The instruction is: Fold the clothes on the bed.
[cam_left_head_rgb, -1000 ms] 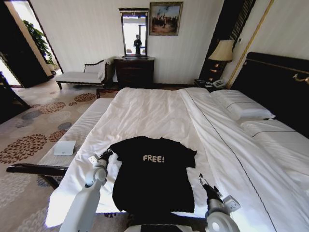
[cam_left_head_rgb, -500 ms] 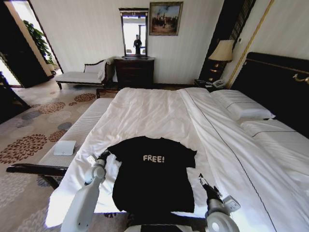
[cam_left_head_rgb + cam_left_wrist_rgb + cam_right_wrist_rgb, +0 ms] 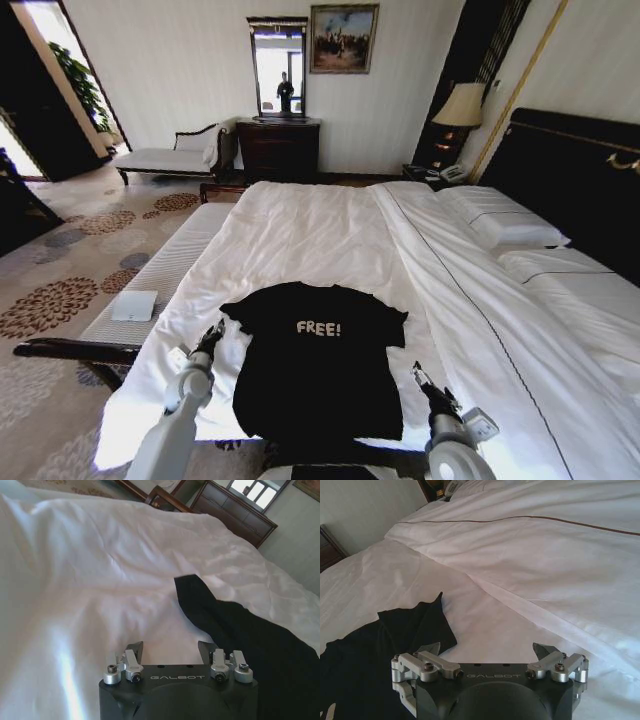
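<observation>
Black T-shirt [image 3: 318,360] lies flat and spread on the bed [image 3: 330,230], near the side edge closest to me, "FREE!" facing up, both sleeves out. I see no fold made yet, so I judge the task at its very start (whole fold sequence left).

My left gripper [image 3: 211,335] sits low over the sheet just beside the shirt's left sleeve, not touching the cloth; in the left wrist view the fingers stand apart with nothing between them [image 3: 170,652], the sleeve tip [image 3: 187,582] lying ahead. My right gripper [image 3: 422,377] hovers near the shirt's right hem side, apart from the fabric; jaws spread wide and empty in the right wrist view [image 3: 487,650], right sleeve [image 3: 427,622] just ahead of the left finger.

Around: folded white duvet [image 3: 520,310] runs along the right of the shirt, pillows [image 3: 500,220] by the headboard, white-cushioned bench [image 3: 150,280] left of the bed with a small white item on it. Nothing lies on the shirt. The duvet ridge may crowd the right arm, I think; sheet wrinkles under the sleeve could get pinched with the cloth.
</observation>
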